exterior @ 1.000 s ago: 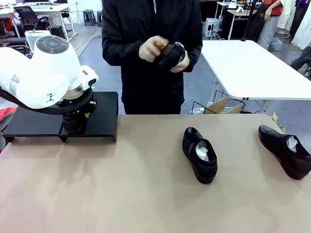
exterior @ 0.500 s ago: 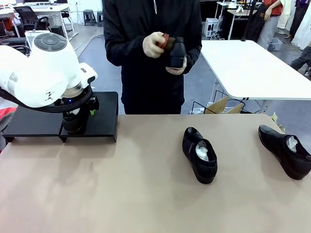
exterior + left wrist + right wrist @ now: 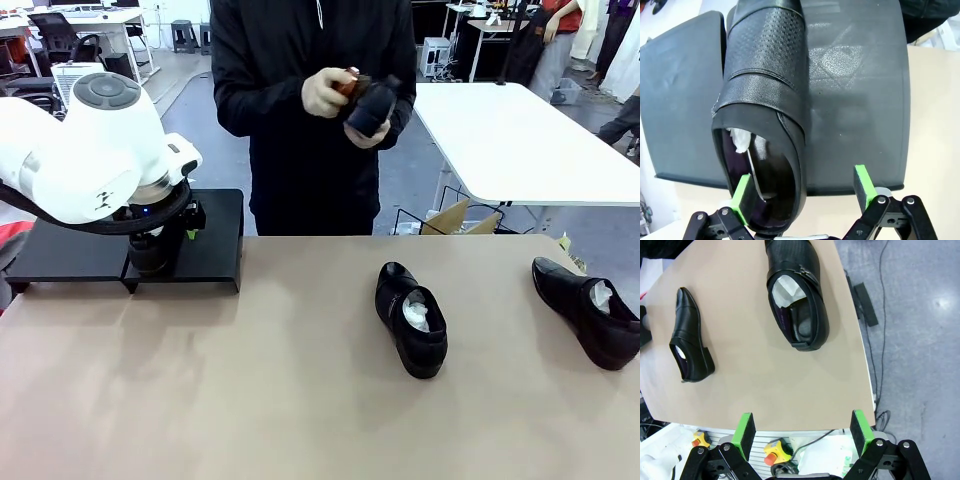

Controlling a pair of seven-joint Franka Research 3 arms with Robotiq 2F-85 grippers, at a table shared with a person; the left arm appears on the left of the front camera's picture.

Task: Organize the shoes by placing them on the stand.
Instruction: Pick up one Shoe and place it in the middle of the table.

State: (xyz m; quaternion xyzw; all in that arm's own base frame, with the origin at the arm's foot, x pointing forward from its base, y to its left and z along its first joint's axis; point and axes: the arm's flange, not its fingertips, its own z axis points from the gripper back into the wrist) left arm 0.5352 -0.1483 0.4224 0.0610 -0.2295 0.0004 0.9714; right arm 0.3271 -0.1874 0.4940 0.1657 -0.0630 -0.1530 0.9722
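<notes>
place: robot lab in an open workroom | signs: white robot arm (image 3: 90, 150) at a brown counter (image 3: 250, 400); red stop button on a yellow base (image 3: 771, 458) by the counter's edge; bare grey floor (image 3: 920, 365); behind: white table (image 3: 520, 140), black office chair (image 3: 55, 35), grey stool (image 3: 183, 35), cardboard box (image 3: 455, 217)

The shoes (image 3: 411, 318) are glossy black, stuffed with white paper (image 3: 416, 312). In the left wrist view, the shoe (image 3: 765, 75) at eleven o'clock bears a fine perforated pattern. The stand (image 3: 855, 100) is matte black, the table (image 3: 280, 410) tan. The left gripper (image 3: 802, 182) has green pads (image 3: 742, 195).
</notes>
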